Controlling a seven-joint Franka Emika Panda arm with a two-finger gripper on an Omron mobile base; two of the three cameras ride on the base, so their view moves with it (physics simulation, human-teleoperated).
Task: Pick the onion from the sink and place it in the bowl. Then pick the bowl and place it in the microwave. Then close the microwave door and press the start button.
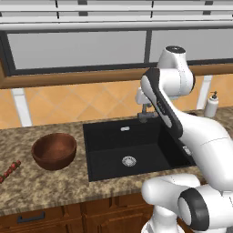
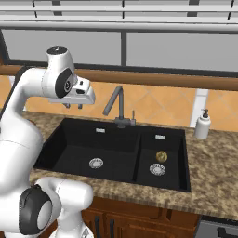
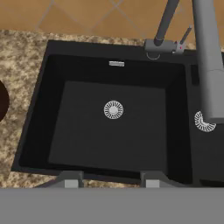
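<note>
The black matte rectangular double-basin sink (image 2: 69, 160) is set into a speckled granite counter (image 1: 41, 182), with a grey curved faucet (image 2: 116, 104) rising from its back edge. The small pale yellowish round onion (image 2: 161, 156) lies on the floor of the smaller right-hand basin, just behind that basin's round silver drain (image 2: 157, 169); the larger left basin holds only its own silver drain (image 2: 95, 163). The round, deep, reddish-brown wooden bowl (image 1: 53, 150) stands upright on the counter just left of the sink, apart from its edge. The white arm's two-finger gripper (image 2: 73, 106) hangs above the back left part of the large basin, well apart from the onion. In the hand view the two dark finger tips (image 3: 70, 178) stand separated with the sink's front rim and the counter edge between them, gripping nothing, and the camera looks straight down into the large basin. A white soap dispenser bottle (image 2: 202, 124) stands on the counter right of the sink, against the orange tiled wall (image 2: 158, 104).
</note>
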